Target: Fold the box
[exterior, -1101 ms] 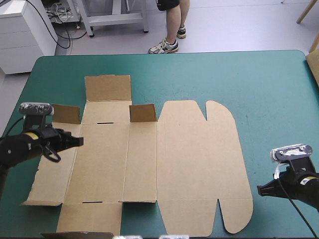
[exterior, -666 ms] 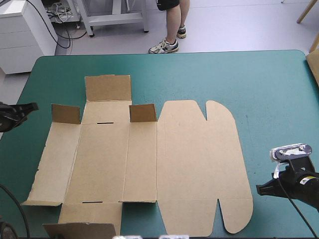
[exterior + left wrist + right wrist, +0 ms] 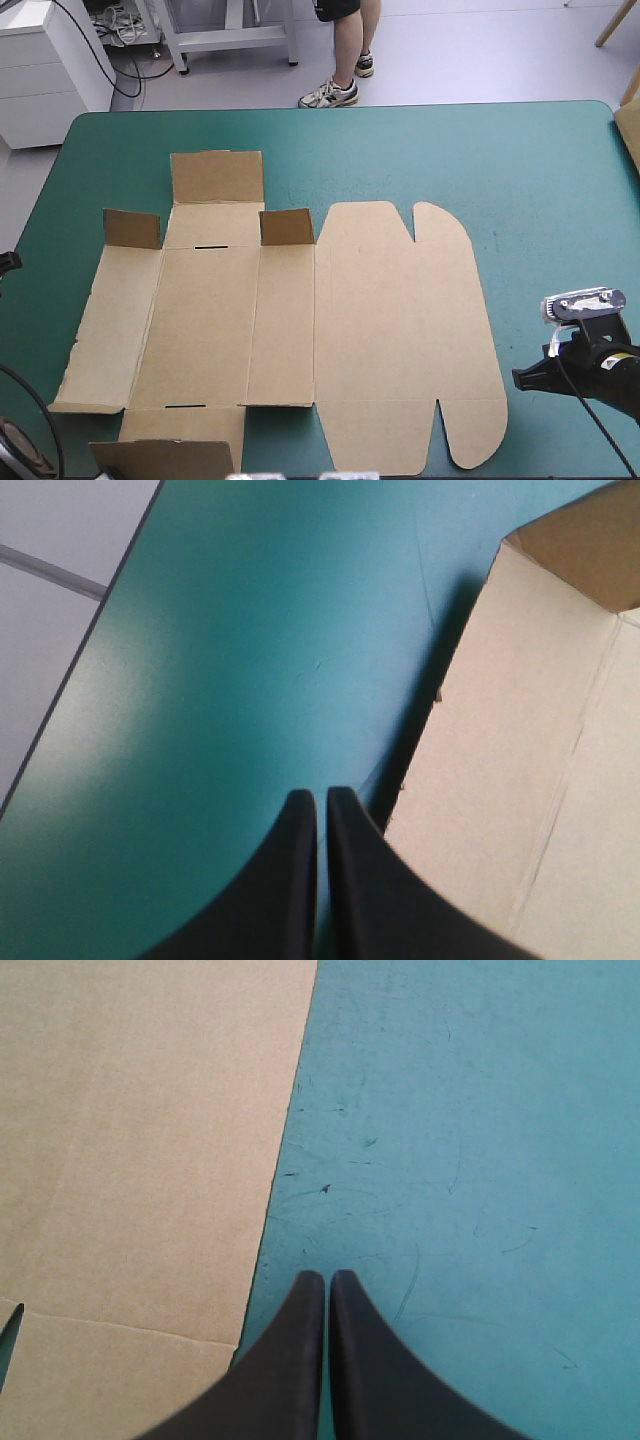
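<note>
Box (image 3: pixel 300 330) lies mostly flat, left of centre on the teal-green cover (image 3: pixel 530 170), 2 small far flaps upright. Left gripper (image 3: pixel 321 800) pinched together, holding nothing, beside the box's left edge. Right gripper (image 3: pixel 327 1278) likewise, just off its right edge.

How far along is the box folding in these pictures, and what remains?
Barely begun. Done: only two small tabs stand raised at the far side of the box and one wide flap at the near side; most of it lies flat. In hand: nothing; the left gripper and right gripper are shut over the teal-green cover beside the box. Left: raising and tucking the walls.
</note>
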Robot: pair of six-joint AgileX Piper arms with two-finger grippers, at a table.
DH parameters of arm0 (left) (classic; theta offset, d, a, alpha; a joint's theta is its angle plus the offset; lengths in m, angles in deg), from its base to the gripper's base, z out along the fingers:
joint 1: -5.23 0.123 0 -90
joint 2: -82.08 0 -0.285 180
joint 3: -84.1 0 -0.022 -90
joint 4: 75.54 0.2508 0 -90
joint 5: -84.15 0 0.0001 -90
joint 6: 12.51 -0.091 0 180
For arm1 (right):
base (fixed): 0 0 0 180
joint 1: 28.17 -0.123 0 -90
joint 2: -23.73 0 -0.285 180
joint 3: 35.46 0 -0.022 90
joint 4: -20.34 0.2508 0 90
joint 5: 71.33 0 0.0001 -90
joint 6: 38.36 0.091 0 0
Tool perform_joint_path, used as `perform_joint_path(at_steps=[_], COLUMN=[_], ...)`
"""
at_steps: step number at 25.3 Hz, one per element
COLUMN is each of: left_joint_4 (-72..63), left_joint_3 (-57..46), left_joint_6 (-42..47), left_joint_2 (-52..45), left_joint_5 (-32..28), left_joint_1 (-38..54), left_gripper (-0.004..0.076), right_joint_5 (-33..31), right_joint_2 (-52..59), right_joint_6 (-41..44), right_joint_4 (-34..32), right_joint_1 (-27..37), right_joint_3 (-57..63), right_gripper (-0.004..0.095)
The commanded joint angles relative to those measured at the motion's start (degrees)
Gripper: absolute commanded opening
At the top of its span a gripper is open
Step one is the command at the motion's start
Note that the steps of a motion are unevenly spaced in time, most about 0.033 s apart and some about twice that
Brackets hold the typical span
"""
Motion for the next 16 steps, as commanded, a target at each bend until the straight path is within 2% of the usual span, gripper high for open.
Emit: perform_joint_path(at_steps=[1,3,4,6,16], left_joint_4=[-1.5,-1.5,-1.6,-1.6,-4.0], left_joint_3=[1.9,1.9,1.9,1.9,0.7], left_joint_6=[-0.1,-0.3,-0.3,-0.1,0.2], left_joint_2=[-1.5,-1.5,-1.5,-1.5,-1.5], left_joint_5=[-0.8,-1.1,-1.7,-2.5,-0.9], left_joint_1=[0.2,0.2,0.2,0.2,0.2], left_gripper=[0.0133,0.0269,0.0413,0.0542,0.0557], right_joint_5=[2.5,2.5,2.5,2.5,2.5], right_joint_2=[0.1,0.1,0.1,0.1,0.1], right_joint_6=[-0.3,-0.3,-0.3,-0.3,-0.3], right_joint_4=[1.1,1.1,1.1,1.1,1.1], right_joint_1=[0.3,0.3,0.3,0.3,0.3], right_joint_3=[-1.4,-1.4,-1.4,-1.4,-1.4], right_gripper=[-0.0002,-0.0002,-0.0002,-0.0002,-0.0002])
